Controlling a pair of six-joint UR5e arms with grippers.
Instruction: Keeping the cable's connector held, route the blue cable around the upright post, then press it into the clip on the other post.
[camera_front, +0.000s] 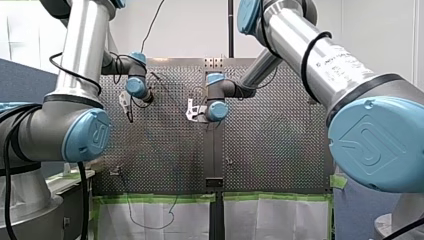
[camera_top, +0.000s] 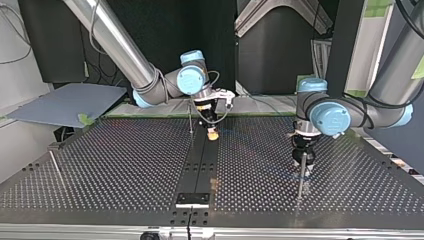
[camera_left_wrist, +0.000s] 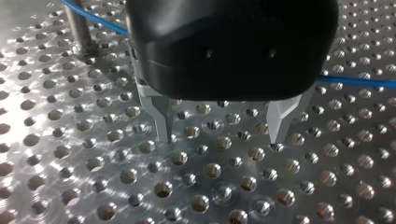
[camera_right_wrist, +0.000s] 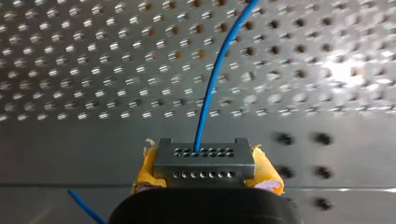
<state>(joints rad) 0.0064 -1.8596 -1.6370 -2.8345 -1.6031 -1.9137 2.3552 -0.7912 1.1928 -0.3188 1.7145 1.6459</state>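
Observation:
My right gripper (camera_right_wrist: 206, 170) has yellow pads (camera_right_wrist: 145, 169) shut on a small metal connector block (camera_right_wrist: 205, 156) with rows of holes. The blue cable (camera_right_wrist: 212, 79) leaves the block and runs ahead over the perforated table. In the top view my right gripper (camera_top: 212, 134) hangs low over the black centre strip, beside a thin upright post (camera_top: 190, 119). My left gripper (camera_left_wrist: 222, 137) stands open just above the table with nothing between its metal fingers (camera_left_wrist: 164, 122). Behind it the blue cable (camera_left_wrist: 359, 83) runs past a post (camera_left_wrist: 77, 28). In the top view my left gripper (camera_top: 303, 165) hangs by a post (camera_top: 301, 177).
A third thin post (camera_top: 56, 167) stands at the top view's left. A black strip (camera_top: 200, 165) runs down the table's middle to a small bracket (camera_top: 192, 199) at the near edge. A grey panel (camera_top: 65, 102) lies beyond the table's far left corner.

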